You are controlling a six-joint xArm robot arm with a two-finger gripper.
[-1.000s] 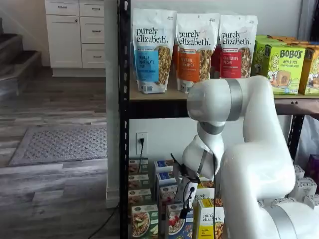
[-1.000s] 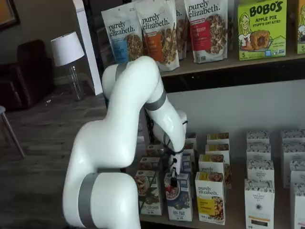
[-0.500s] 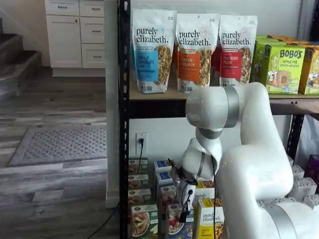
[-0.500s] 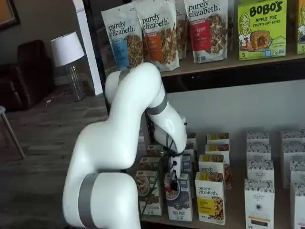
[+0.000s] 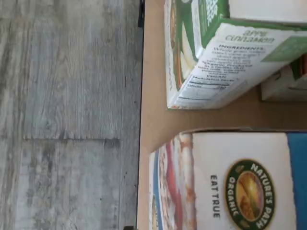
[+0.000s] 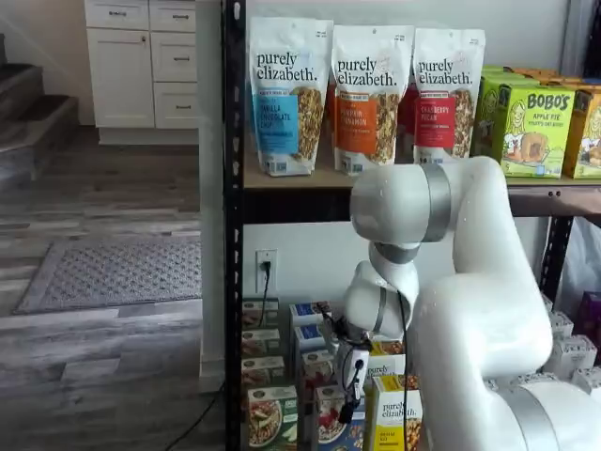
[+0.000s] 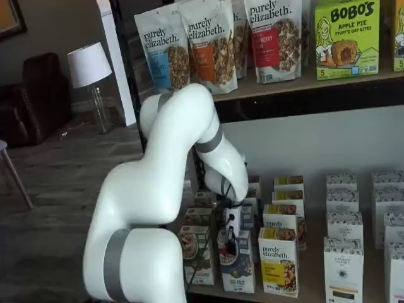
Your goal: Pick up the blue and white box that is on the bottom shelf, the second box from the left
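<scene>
The blue and white box (image 6: 331,425) stands upright at the front of the bottom shelf (image 7: 310,281), between a green-and-white carton (image 6: 270,419) and a yellow "purely elizabeth" carton (image 6: 398,419). It also shows in a shelf view (image 7: 237,270). My gripper (image 6: 348,406) hangs right over the box's top, seen again in a shelf view (image 7: 229,238). Its black fingers show side-on, so no gap can be read. The wrist view shows the box's white and blue top (image 5: 240,182) from close above, with the green-and-white carton (image 5: 216,57) beside it.
More cartons stand in rows behind the front ones. White cartons (image 7: 344,265) fill the shelf's right part. The upper tier holds granola bags (image 6: 362,94) and green Bobo's boxes (image 6: 526,117). A black rack post (image 6: 232,225) is at the left. Wood floor (image 5: 67,115) lies past the shelf's edge.
The arm has sunk a little and the gripper has come down closer onto the top of the blue and white box. The boxes have not moved.
</scene>
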